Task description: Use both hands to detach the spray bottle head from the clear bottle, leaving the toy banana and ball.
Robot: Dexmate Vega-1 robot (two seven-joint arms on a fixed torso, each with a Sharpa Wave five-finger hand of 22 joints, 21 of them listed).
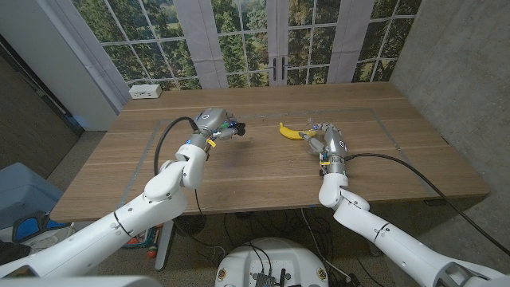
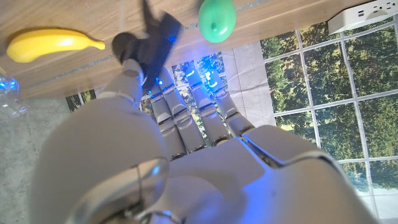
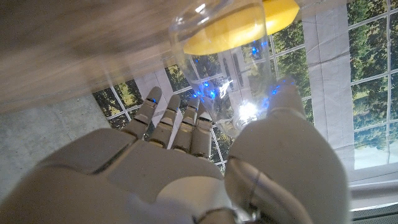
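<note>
While the right hand holds the clear bottle and the left hand pinches the black spray head, both over the table's middle, the parts look already separated. Slack fingers could drop either onto the banana or green ball nearer the far edge. Being glassy and smooth, the bottle would probably slip easily.

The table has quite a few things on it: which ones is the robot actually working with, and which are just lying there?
Working with:
spray head, held by the left hand
clear bottle, held by the right hand

Just lying there:
toy banana
green ball
white power strip
</note>
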